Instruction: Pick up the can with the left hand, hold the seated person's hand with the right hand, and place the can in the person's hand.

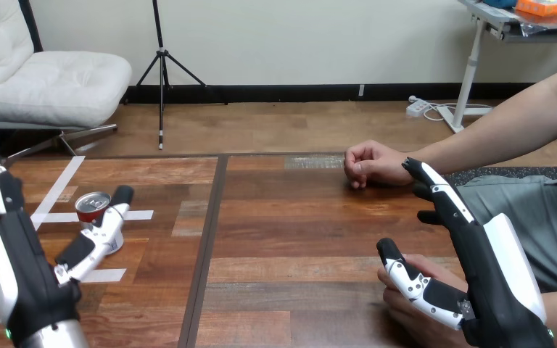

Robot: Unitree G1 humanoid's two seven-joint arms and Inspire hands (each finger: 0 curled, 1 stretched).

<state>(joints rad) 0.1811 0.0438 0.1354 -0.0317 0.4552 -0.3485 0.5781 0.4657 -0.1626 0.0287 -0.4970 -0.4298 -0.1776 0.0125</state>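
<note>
A small can point(94, 206) with a red rim stands upright on the table's left part. My left hand point(22, 270) is open at the lower left, fingers straight and pointing up. Its thumb point(94, 239) reaches out across my view of the can, well above it and not touching it. At the lower right my right hand point(494, 279) is open, its fingers straight and pointing away from me. Its thumb point(410, 275) lies over the person's hand point(406, 313), which rests on the table just beneath and beside my palm.
The person's other hand point(371, 164) rests as a loose fist on the table's far right, its forearm running off to the upper right. White tape strips point(136, 215) mark the table around the can. A dark seam point(207, 246) runs down the table's middle.
</note>
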